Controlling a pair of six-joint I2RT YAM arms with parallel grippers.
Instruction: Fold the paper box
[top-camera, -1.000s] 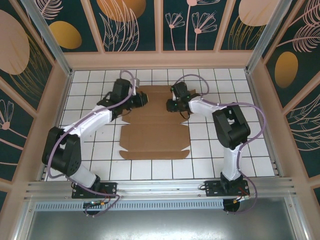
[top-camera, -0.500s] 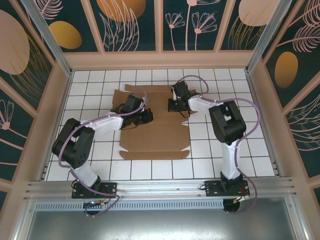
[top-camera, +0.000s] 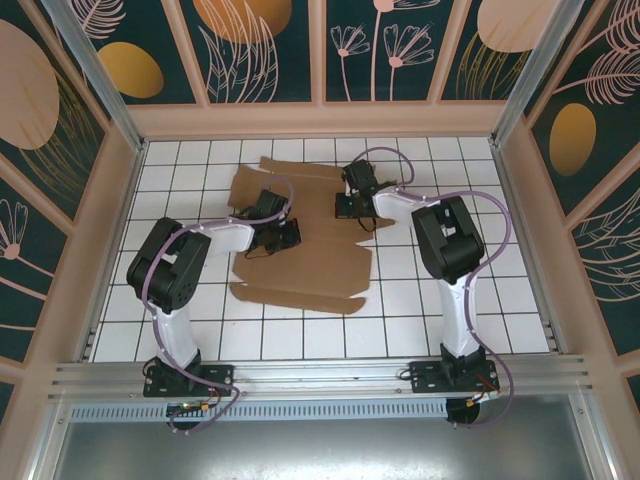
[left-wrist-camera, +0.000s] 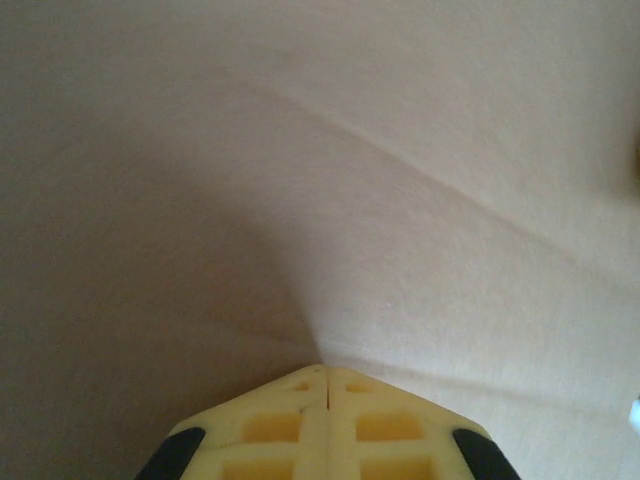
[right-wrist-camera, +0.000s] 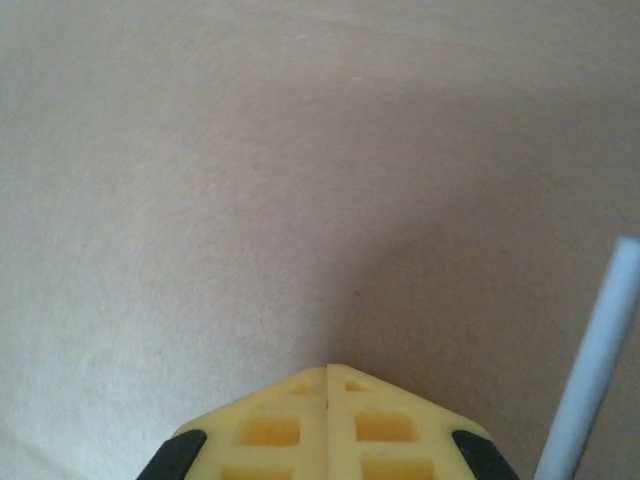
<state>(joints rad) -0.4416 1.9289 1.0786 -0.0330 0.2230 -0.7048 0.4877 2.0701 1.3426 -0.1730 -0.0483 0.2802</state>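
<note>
The paper box (top-camera: 310, 270) lies flat and unfolded on the white tiled table, turned a little askew, its flaps spread toward the back and the near side. My left gripper (top-camera: 290, 233) is shut, with its tip down on the cardboard left of centre. My right gripper (top-camera: 346, 208) is also shut, resting on the box's far right part. In the left wrist view, the yellow fingertips (left-wrist-camera: 327, 372) meet over cardboard (left-wrist-camera: 400, 150) crossed by crease lines. The right wrist view shows closed fingertips (right-wrist-camera: 328, 370) over plain cardboard (right-wrist-camera: 250, 180). Nothing is held between either pair.
Patterned walls (top-camera: 90, 230) enclose the tiled table (top-camera: 470, 300) on three sides. An aluminium rail (top-camera: 320, 375) carrying both arm bases runs along the near edge. A pale cable (right-wrist-camera: 590, 370) crosses the right wrist view's lower right corner.
The left arm has folded back toward its base, its gripper coming down onto the cardboard. The box has turned, its near edge swinging left. The right arm has barely moved.
</note>
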